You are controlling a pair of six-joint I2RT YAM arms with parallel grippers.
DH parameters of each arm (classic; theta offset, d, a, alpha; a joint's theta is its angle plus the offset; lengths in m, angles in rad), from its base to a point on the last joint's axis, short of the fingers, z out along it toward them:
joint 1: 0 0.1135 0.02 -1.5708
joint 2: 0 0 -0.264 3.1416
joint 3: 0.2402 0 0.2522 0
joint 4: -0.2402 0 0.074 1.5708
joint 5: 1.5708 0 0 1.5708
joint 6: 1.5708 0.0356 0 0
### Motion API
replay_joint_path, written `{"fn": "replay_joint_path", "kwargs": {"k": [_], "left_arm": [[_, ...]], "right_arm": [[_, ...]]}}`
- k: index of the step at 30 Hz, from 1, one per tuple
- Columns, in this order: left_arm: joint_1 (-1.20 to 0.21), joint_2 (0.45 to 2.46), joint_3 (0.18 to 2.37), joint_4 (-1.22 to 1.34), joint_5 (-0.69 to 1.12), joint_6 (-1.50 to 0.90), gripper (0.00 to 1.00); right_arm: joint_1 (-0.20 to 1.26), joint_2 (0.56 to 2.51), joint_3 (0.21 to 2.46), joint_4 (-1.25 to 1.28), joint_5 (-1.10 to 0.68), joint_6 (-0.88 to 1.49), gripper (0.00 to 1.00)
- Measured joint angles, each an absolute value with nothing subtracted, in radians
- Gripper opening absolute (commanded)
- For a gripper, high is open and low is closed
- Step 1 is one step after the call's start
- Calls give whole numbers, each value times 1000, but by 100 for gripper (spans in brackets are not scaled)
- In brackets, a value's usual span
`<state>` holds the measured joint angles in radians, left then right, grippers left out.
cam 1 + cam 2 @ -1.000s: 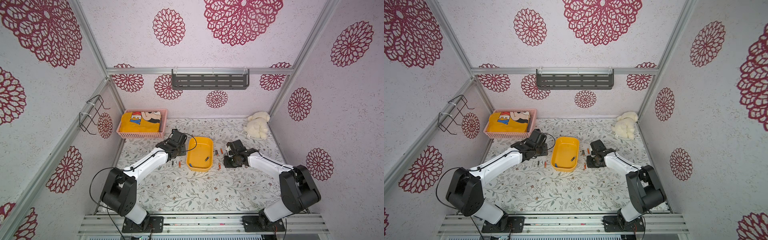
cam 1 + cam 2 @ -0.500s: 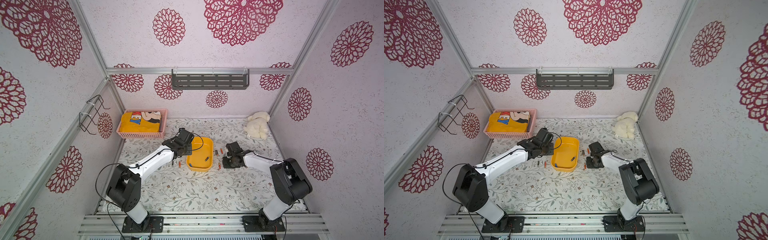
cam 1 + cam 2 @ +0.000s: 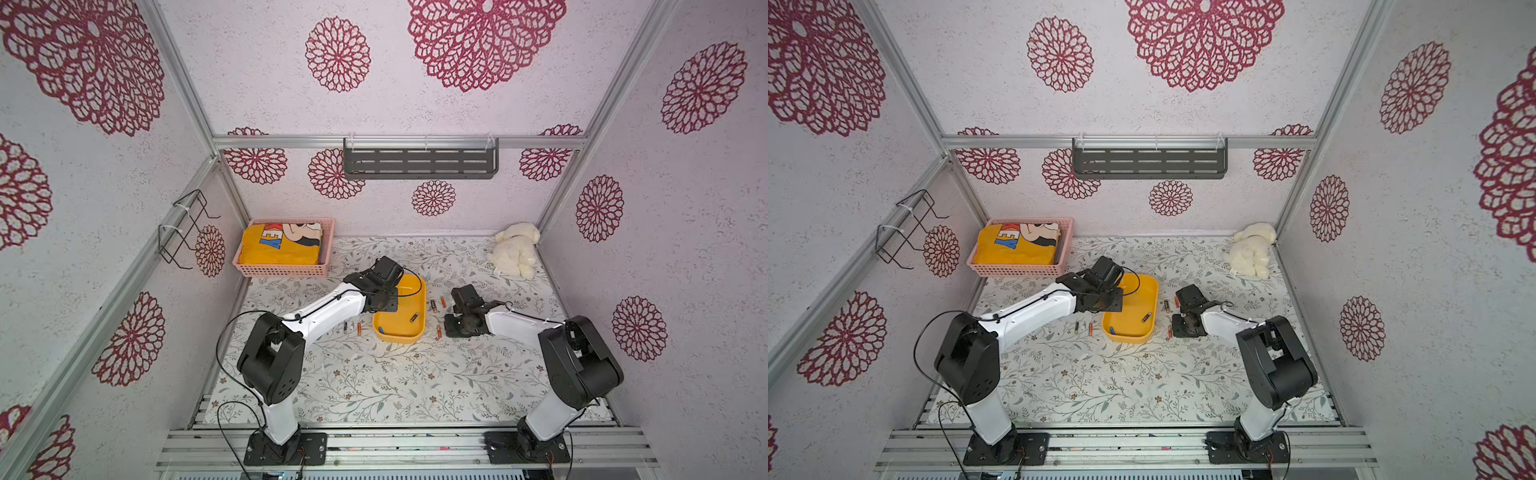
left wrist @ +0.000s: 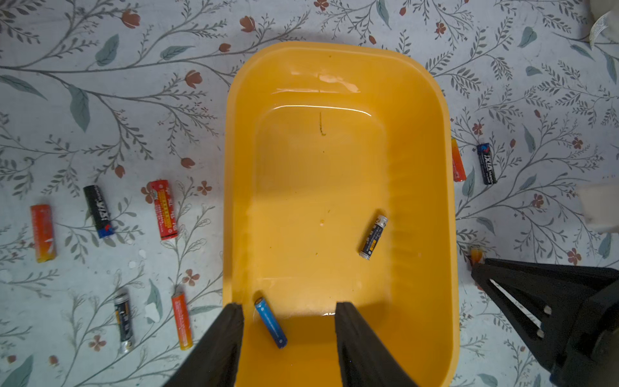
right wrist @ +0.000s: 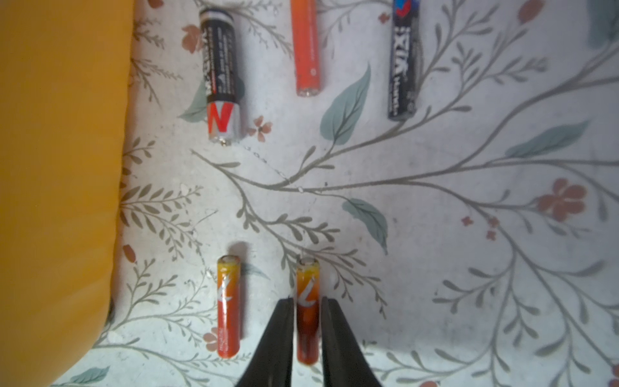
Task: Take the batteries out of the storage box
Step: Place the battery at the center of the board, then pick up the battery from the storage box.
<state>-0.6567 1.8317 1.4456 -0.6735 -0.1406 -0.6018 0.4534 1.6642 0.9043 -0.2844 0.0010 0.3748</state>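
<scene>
Storage box: your yellow-orange storage box (image 4: 318, 174) sits flat on the flowered mat (image 4: 100, 110), between your two arms.
Inside the box: you have two cells left. A blue battery (image 4: 270, 323) lies by one short wall, and a black battery (image 4: 373, 237) lies apart from it, near the long wall on the right arm's side.
Left gripper: your left gripper (image 4: 288, 305) hangs over the box with its fingers spread wide. The blue battery lies on the box floor between them.
Right gripper: your right gripper (image 5: 307, 300) is low over the mat, just outside the box. Its fingers stand close on either side of an orange battery (image 5: 307, 281); you cannot tell whether they pinch it.
Beside the box: a second orange battery (image 5: 228, 308) lies parallel, between that one and the box wall. Three more batteries (image 5: 221, 73) lie further along that wall.
Opposite side of the box: five batteries (image 4: 164, 209) lie on the mat.
Well away from the box: pink basket (image 3: 286, 270), plush toy (image 3: 513, 253).
</scene>
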Motion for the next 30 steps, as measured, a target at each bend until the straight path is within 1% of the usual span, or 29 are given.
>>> {"fn": "replay_joint_path", "kwargs": {"k": [3, 4, 7, 10, 15, 19, 30], "left_arm": [[-658, 1875, 1496, -687, -101, -602, 48], [-659, 1890, 1513, -693, -89, -601, 48], [-667, 1943, 1563, -700, -47, -599, 48], [-678, 2011, 1605, -701, -4, -594, 48], [-691, 2113, 1654, -724, 47, -576, 47], [-696, 2161, 1684, -735, 62, -557, 47], [-702, 2230, 1737, -743, 81, -521, 48]], "right_arm": [[453, 1651, 906, -299, 7, 382, 37], [453, 1639, 908, -306, 10, 384, 39], [452, 1568, 916, -316, 30, 385, 43], [448, 1452, 917, -304, 54, 378, 46], [440, 1271, 898, -227, 105, 355, 50], [435, 1215, 867, -198, 134, 337, 51], [429, 1221, 791, -186, 152, 321, 52]]}}
